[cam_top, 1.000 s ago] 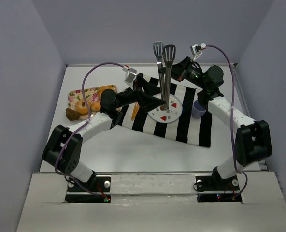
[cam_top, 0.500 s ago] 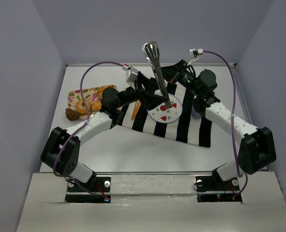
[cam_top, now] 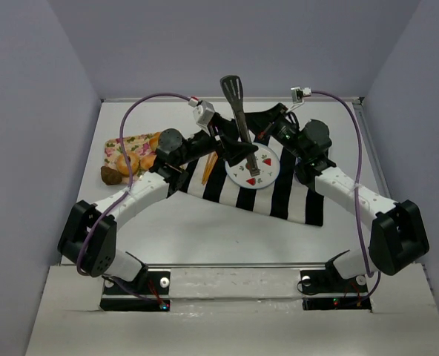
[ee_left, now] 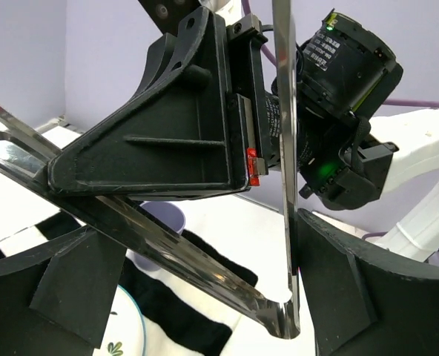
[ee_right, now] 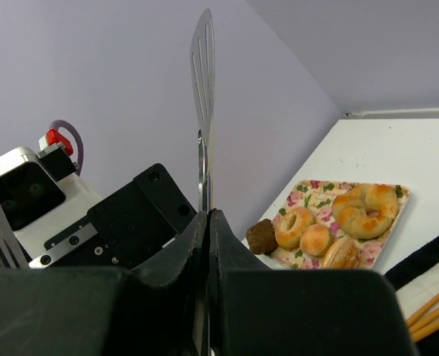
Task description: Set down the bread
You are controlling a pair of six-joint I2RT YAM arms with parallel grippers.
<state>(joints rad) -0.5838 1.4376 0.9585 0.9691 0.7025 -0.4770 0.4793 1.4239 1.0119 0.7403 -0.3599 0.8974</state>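
The bread, a small smooth golden roll (ee_right: 316, 239), lies on the floral tray (ee_right: 394, 215) beside a ring-shaped bread (ee_right: 294, 226) and a knotted bread (ee_right: 368, 208). No gripper touches it. Metal tongs (cam_top: 238, 111) stand tilted over the white plate (cam_top: 270, 172). My left gripper (cam_top: 238, 153) is open around them near the hinge; in the left wrist view (ee_left: 205, 230) the bend (ee_left: 286, 326) sits between its fingers. My right gripper (cam_top: 260, 138) is shut on one tong arm; in the right wrist view (ee_right: 208, 216) the slotted head (ee_right: 203, 59) rises above it.
A black-and-white striped cloth (cam_top: 279, 196) lies under the plate. Orange chopsticks (cam_top: 207, 170) lie at its left edge. A dark brown bun (cam_top: 111, 175) sits off the tray's near corner. A purple cup (ee_left: 167, 216) stands right of the plate. Walls enclose the table.
The tongs went from upright with both heads apart to leaning back-left with the heads in line. My right gripper moved left and stayed shut.
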